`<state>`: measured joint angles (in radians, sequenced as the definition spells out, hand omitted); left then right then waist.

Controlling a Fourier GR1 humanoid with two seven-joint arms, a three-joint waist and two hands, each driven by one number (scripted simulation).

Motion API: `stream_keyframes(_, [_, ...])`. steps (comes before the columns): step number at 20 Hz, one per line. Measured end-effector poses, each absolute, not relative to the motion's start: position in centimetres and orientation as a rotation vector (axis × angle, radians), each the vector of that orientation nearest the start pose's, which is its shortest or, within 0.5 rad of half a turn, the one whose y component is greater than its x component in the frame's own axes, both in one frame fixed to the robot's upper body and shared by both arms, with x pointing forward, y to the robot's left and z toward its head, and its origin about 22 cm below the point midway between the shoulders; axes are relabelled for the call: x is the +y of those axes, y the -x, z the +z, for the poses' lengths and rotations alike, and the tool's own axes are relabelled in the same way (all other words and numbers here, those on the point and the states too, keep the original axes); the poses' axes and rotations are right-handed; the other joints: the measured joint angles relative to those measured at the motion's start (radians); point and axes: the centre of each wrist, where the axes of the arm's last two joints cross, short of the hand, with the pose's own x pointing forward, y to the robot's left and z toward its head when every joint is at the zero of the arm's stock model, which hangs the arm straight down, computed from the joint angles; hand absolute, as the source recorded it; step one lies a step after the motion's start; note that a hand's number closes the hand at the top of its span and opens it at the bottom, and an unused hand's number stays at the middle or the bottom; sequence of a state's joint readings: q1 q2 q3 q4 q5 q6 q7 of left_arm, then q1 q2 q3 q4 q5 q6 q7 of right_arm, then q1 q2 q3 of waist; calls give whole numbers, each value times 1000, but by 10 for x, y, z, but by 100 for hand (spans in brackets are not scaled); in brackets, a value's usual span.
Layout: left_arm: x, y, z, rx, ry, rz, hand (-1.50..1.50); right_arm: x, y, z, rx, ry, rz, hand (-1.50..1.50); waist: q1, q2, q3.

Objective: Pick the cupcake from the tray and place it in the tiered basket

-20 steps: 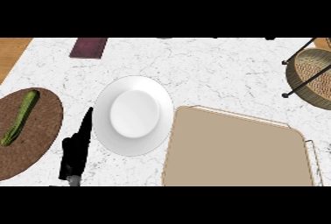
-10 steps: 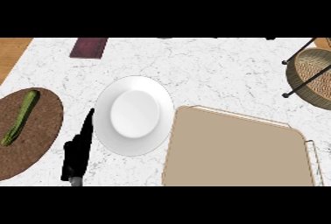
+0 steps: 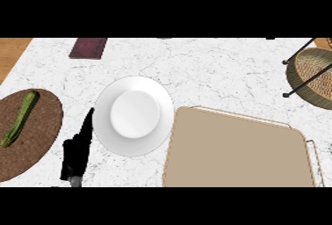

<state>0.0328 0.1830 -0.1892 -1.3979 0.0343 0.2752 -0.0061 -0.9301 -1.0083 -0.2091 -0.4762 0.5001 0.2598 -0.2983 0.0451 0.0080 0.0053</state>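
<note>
The left hand (image 3: 76,151) rests at the lower left edge, just beside the white plate (image 3: 133,115), fingers straight and holding nothing. The tray (image 3: 240,154) lies at the lower right, touching the plate's rim. The tiered basket (image 3: 311,77) stands at the upper right. The cupcake's position cannot be told. The right hand is out of view.

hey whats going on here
Nothing is being handled right now. The robot's left hand rests open at the lower left, beside the white plate. The tan tray shows no cupcake on its visible part, and the tiered basket sits at the upper right. The right hand is out of view.
</note>
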Motion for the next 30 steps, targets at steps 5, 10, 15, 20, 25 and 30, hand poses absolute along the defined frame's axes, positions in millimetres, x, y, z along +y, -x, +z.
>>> stream_keyframes(5, [238, -224, -47, -1381, -236, -58, 0, -508, -362, 238, -1406, 955, 596, 150, 1, 2, 1])
stream_keyframes(10, [239, -224, -44, -1380, -237, -57, 0, -506, -367, 221, -1432, 782, 458, -150, 2, 0, -5])
stream_keyframes(15, [240, -225, -45, -1372, -231, -53, 0, -506, -369, 220, -1491, 621, 314, -150, -3, -2, -6])
stream_keyframes(20, [237, -228, -43, -1362, -238, -54, 0, -513, -364, 218, -1577, 513, 148, -150, -7, -1, -3])
stream_keyframes(25, [240, -226, -43, -1365, -241, -49, 0, -539, -341, 230, -1652, 584, -63, -150, -8, 4, 1])
stream_keyframes(30, [240, -224, -42, -1368, -243, -43, 0, -576, -298, 253, -1632, 711, -251, -150, -10, 8, 3])
